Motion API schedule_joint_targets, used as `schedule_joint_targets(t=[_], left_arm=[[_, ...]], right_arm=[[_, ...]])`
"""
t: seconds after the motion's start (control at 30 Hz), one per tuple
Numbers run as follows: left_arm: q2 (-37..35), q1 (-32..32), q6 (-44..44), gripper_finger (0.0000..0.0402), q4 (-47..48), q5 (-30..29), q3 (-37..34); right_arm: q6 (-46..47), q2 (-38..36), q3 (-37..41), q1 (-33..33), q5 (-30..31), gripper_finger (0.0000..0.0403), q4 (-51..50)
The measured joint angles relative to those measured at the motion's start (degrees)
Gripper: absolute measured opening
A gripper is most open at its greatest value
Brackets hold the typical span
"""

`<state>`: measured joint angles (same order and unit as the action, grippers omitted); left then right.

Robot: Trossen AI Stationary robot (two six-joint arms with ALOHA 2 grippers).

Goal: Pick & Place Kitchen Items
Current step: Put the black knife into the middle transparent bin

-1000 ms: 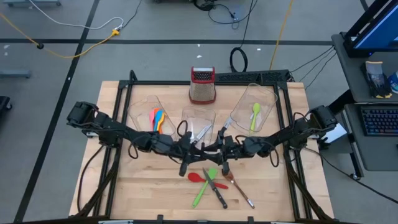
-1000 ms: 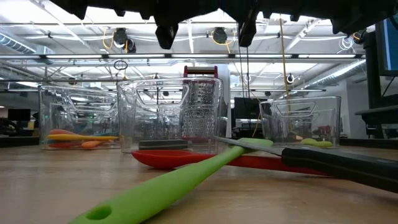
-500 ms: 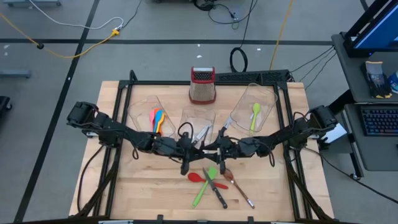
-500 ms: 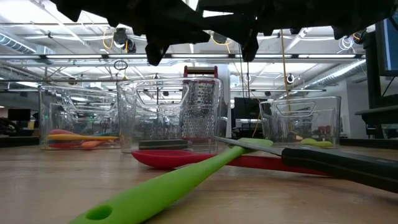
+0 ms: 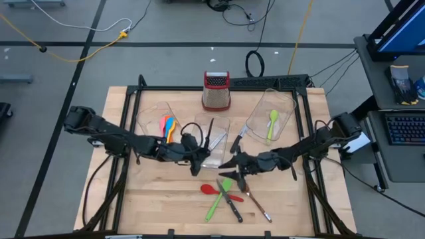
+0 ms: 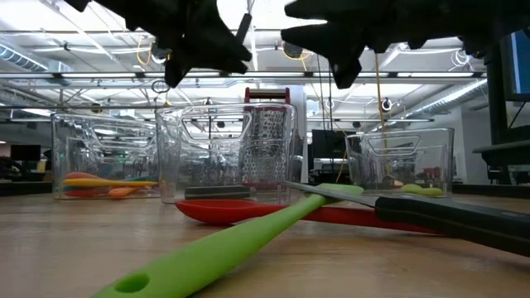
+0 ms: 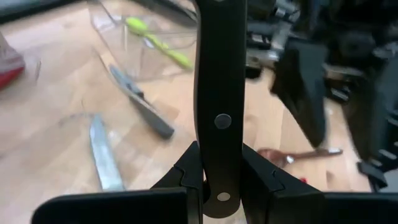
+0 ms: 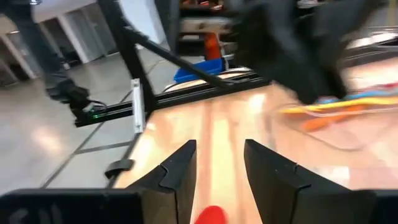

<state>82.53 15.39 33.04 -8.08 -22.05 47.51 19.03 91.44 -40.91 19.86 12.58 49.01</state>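
Observation:
My left gripper (image 5: 201, 154) is shut on a black-handled knife (image 5: 210, 133), which slants up over the middle clear bin (image 5: 222, 125). My right gripper (image 5: 234, 174) hangs part open well above a loose pile on the table. The pile holds a red spoon (image 5: 210, 188), a green spatula (image 5: 217, 199), a black-handled knife (image 5: 232, 204) and a brown spoon (image 5: 255, 202). In the right wrist view the red spoon (image 8: 211, 216) shows below the open fingers. My left gripper pinches the knife's black riveted handle near its butt end (image 7: 219, 186) between its two fingers. The handle runs straight on from the fingers toward the table's far side. The knife is lifted clear of the table; its far end leaves the wrist view.
The left bin (image 5: 154, 114) holds pink, orange, yellow and blue utensils. The middle bin has knives (image 7: 142, 104) in it. The right bin (image 5: 282, 103) holds a green spoon (image 5: 273, 123). A red-topped grater (image 5: 216, 89) stands at the far edge.
My left gripper has drawn back from the right one and has rolled. The knife it holds now reaches out over the middle bin. My right gripper has sunk a little toward the pile.

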Motion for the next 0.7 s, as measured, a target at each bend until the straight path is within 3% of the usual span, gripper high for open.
schedule_joint_targets(t=[0.37,0.7], left_arm=[[-0.1,0.4,9.3,0.0053,8.1,-1.6,0.9],[7.0,-0.5,10.7,0.0053,34.5,-1.4,17.9]], right_arm=[[-0.5,-5.5,5.7,-0.2,0.8,0.0128,0.0],[-2.2,-13.2,10.7,-0.2,0.9,0.0128,-0.1]])
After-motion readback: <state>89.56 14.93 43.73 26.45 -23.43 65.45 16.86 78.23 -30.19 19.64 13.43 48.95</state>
